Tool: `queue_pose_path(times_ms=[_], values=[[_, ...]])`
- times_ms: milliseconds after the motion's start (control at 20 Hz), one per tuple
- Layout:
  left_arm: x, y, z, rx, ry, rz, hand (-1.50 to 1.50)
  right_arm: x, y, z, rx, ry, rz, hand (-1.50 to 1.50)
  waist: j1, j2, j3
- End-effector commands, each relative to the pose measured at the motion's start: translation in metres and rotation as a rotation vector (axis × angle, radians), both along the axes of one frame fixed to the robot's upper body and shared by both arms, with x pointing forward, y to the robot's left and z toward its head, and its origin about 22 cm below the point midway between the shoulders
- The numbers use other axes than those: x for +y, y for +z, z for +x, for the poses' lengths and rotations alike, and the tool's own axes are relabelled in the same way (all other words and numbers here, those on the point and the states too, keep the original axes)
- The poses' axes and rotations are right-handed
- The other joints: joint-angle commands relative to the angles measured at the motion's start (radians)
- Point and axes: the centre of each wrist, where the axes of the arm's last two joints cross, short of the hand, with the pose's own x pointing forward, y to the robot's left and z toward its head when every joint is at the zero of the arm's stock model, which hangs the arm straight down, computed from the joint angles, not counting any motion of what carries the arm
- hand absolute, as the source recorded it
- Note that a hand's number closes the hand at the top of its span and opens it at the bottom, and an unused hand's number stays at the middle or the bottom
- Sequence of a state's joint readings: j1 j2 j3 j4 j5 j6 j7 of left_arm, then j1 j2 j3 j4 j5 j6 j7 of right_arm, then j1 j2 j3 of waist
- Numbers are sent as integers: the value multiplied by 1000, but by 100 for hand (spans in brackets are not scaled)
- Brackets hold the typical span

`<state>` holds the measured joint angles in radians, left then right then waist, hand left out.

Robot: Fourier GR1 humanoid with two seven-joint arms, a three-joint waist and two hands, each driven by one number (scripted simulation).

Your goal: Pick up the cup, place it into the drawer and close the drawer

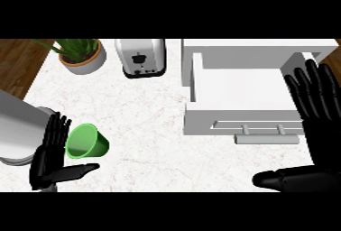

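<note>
Cup (86, 141) upright on counter (146, 113), ungrasped. Left hand (47, 155) beside it, possibly touching, fingers straight. Right hand (323, 140) spread by open drawer (233, 85). All steps remain.

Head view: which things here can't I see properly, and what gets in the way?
- Drawer: its right side is hidden behind the right hand.
- Grey rounded object: cut off by the view's left edge and partly behind the left hand; what it is cannot be told.
- Green cup: whether the left hand touches it cannot be told.
- Plant: leaves cut off at the top.
</note>
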<state>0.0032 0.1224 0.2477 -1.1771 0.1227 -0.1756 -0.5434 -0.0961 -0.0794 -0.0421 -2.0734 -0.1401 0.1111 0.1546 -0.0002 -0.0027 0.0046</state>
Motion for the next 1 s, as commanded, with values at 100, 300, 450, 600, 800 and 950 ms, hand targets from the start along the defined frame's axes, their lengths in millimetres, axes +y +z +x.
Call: queue_pose_path(times_ms=[100, 300, 450, 600, 800, 950], values=[[4, -37, -11, 16, 18, -34, -150, -8, -6, 15, 10, 5, -3, -150, -1, 4, -5], [18, -31, 8, 36, 37, -3, -150, -12, 9, -1, 20, 12, -3, -150, -2, 3, -5], [4, -61, -10, 29, 9, -17, -150, -1, -10, -4, 1, 10, 6, -150, -3, 3, -5], [1, -60, 1, 55, -8, -12, -150, 4, 8, 8, 15, 35, -7, -150, -3, 4, -5], [-6, -52, 9, 45, -19, -15, -150, 0, 0, 5, -3, 9, 8, -150, -1, 3, -5], [18, -59, 15, 39, -34, -48, -150, 9, 4, 5, -10, 13, -6, -150, -5, 4, -5]])
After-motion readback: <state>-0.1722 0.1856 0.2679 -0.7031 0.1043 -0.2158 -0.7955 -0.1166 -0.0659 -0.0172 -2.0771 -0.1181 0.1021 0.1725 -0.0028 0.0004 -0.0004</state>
